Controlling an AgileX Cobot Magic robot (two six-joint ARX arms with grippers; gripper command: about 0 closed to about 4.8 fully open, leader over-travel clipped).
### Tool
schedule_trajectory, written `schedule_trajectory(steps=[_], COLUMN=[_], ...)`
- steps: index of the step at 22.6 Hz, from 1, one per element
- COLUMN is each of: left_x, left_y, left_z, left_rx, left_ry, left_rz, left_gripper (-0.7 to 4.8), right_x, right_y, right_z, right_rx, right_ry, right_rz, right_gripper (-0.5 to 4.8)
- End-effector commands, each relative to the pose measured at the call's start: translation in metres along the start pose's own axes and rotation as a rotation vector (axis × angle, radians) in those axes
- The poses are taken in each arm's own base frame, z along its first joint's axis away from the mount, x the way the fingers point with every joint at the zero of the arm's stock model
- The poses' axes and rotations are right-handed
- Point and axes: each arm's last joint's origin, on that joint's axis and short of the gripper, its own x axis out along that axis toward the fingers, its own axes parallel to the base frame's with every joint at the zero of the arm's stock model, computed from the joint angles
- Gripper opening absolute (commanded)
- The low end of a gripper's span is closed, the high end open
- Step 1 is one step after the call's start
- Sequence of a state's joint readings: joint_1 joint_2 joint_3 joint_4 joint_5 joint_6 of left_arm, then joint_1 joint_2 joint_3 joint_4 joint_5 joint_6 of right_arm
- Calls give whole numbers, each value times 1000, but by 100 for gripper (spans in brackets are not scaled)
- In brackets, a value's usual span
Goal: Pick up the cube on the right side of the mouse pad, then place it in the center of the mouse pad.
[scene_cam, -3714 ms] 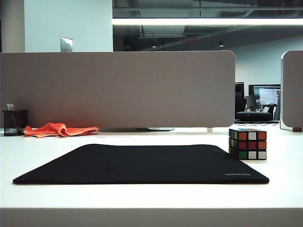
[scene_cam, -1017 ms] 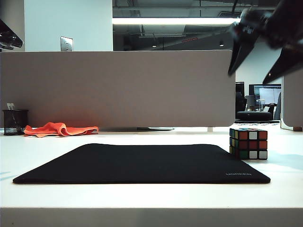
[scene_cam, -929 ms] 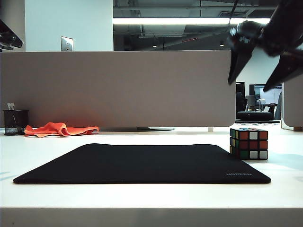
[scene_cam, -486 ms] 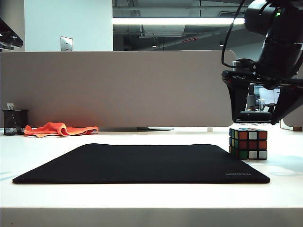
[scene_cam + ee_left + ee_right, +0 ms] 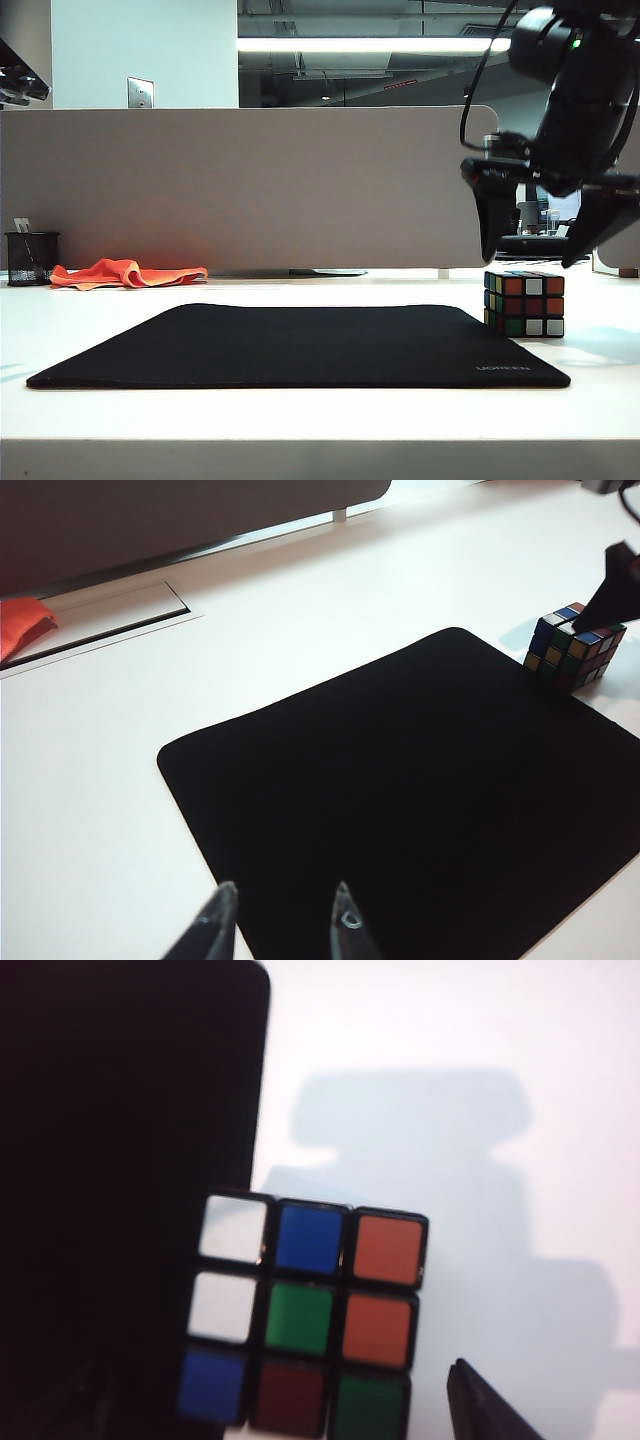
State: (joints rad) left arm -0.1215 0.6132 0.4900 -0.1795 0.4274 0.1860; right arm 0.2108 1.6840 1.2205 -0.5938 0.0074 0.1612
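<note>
While the cube [image 5: 525, 304] sits on the white table [image 5: 300, 410], just off the right edge of the mouse pad [image 5: 300, 345] and touching it or nearly so, the right gripper [image 5: 540, 250] has come down from high up until it hangs right above the cube. A second ago it was higher above the table. Now its two fingers point down, spread wide apart, and nothing is between them. One finger tip [image 5: 485, 1405] shows beside the cube [image 5: 305, 1315] in the right wrist view, with the colored squares close below the camera. This means the reach is almost done. I think the next step is to go a bit lower so the fingers pass on both sides of the cube, then squeeze.

The cube has not moved at all. It is in the same spot as in the oldest picture, when no arm was in sight.

The left gripper [image 5: 280, 925] stays still, up off to the left of the mouse pad [image 5: 420, 800]. Its fingers are apart and hold nothing. From there it sees the cube [image 5: 570, 645] far off at the pad's corner.

The middle of the pad is bare, so there is room to set the cube down. The orange cloth [image 5: 125, 273] and the pen cup [image 5: 30, 258] are far away on the left.
</note>
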Motion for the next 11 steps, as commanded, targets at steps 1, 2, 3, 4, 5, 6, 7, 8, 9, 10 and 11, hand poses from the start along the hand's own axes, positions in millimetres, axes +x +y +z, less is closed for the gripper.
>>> schedule_trajectory(steps=[1, 2, 3, 4, 5, 6, 7, 8, 9, 10, 11], left_x=[-1, -1, -1, -1, -1, -1, -1, -1, -1, -1, -1], left_y=[0, 0, 0, 0, 0, 0, 0, 0, 0, 0, 0], left_z=[4, 4, 4, 4, 3, 3, 3, 2, 2, 2, 3], left_rx=[5, 5, 4, 4, 3, 1, -1, -2, -2, -1, -1], left_ry=[-19, -18, -18, -17, -14, -12, -6, -3, -4, -5, -5], left_rz=[-2, -2, -2, -2, -3, -3, -4, -4, -4, -4, -4], left_gripper=[122, 122, 122, 122, 122, 122, 122, 122, 122, 122, 122], right_x=[10, 14, 17, 18, 20, 20, 21, 21, 21, 21, 21], right_y=[1, 1, 1, 1, 1, 1, 1, 1, 1, 1, 1], right_z=[4, 5, 6, 6, 6, 7, 8, 8, 8, 8, 8], right_rx=[1, 0, 0, -1, 0, 0, 0, 0, 0, 0, 0], right_ry=[21, 29, 36, 37, 37, 37, 37, 33, 33, 35, 37], right_rz=[-13, -27, -35, -50, -53, -57, -61, -62, -61, -47, -38], right_gripper=[479, 479, 479, 479, 479, 479, 479, 479, 479, 479, 479])
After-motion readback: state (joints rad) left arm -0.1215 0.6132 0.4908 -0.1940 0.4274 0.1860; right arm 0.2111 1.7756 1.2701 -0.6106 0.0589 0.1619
